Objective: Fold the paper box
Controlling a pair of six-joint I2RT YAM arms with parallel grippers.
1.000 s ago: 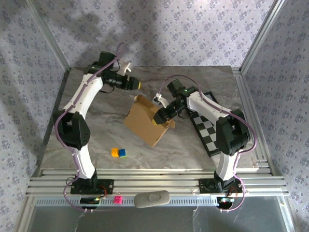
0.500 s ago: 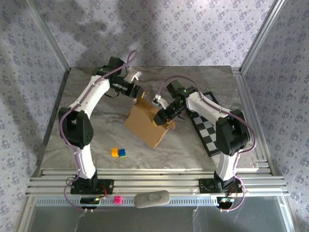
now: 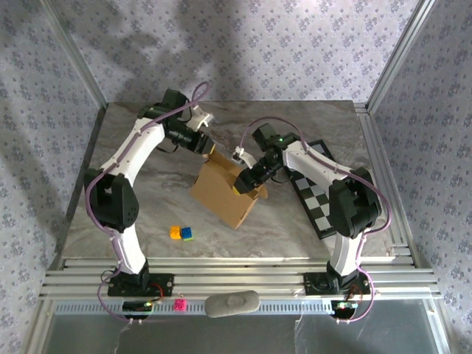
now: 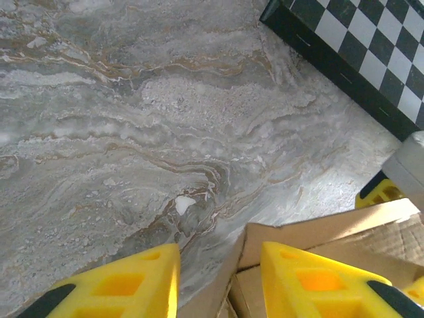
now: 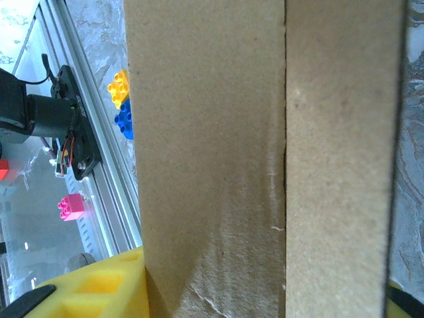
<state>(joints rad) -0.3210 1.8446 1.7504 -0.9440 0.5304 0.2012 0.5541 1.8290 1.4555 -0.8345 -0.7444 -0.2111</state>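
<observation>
The left end effector (image 4: 220, 255) stands released: its yellow fingers (image 4: 311, 275) are parted on either side of a cardboard flap edge, and bare worktop (image 3: 147, 177) shows in the gap between their tips. That edge belongs to the paper box (image 3: 221, 193), which sits near the middle of the worktop, turned askew so that one corner points to the far side. The left end effector is at that far corner, so the rest of the box lies on the near side of it, its longer side running down toward the right. The right end effector (image 5: 268, 271) is at the box's right wall. In the right wrist view a strip of cardboard fills the span between its fingers, so it looks to be grasping that wall — a judgement, since one finger barely shows. A checkerboard (image 3: 318, 198) lies to the right of the box. The coming move, I judge, turns on the flap sitting squarely between the left fingers — the left arm is the nearer to this corner, while the right can steady the box.
</observation>
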